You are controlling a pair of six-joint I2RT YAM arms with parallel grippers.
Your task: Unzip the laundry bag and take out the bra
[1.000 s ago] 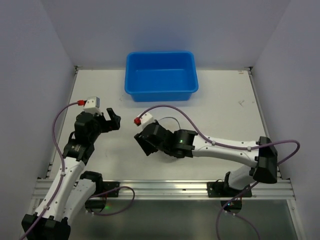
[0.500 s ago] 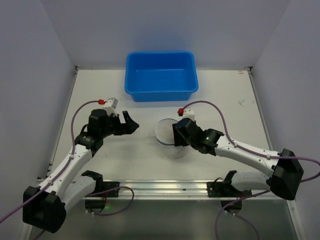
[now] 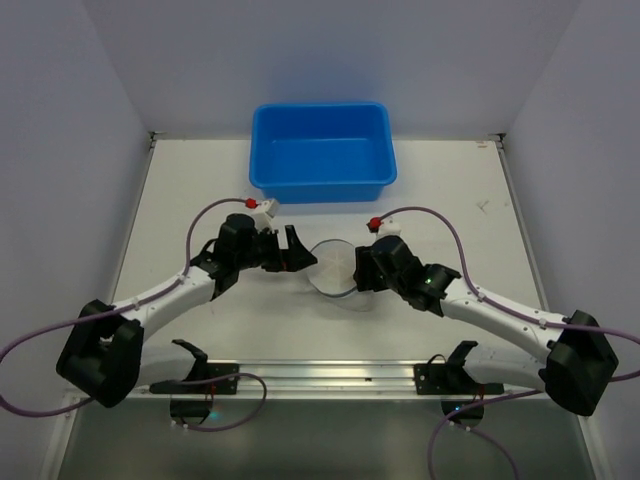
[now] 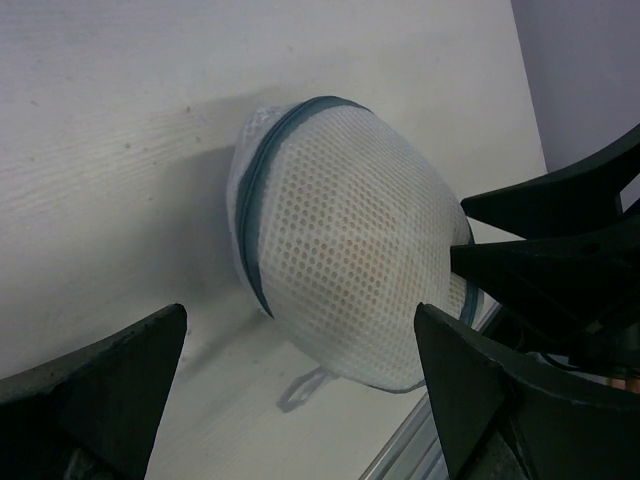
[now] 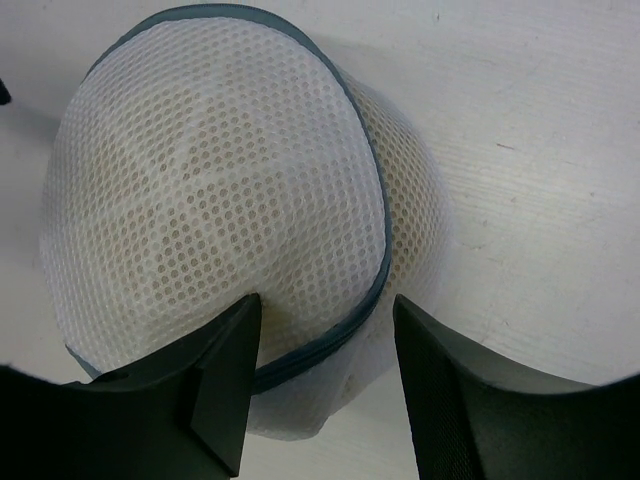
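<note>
The laundry bag (image 3: 334, 268) is a white domed mesh pouch with a dark zip line around its rim, lying on the table in front of the tub. A beige shape, the bra (image 5: 190, 210), shows faintly through the mesh. My left gripper (image 3: 300, 259) is open at the bag's left side; in the left wrist view (image 4: 300, 400) the bag (image 4: 350, 260) sits just ahead between the spread fingers. My right gripper (image 3: 361, 270) is open at the bag's right side. In the right wrist view (image 5: 325, 375) its fingers straddle the zip rim (image 5: 372, 250), the left finger touching the mesh.
A blue rectangular plastic tub (image 3: 322, 151) stands behind the bag at the back of the table. A small grey loop (image 4: 300, 390) lies on the table at the bag's lower edge. White walls enclose the table on three sides.
The right arm has swung right off the bag and turned back to its right side. The left gripper has reached right, up to the bag's left side.
</note>
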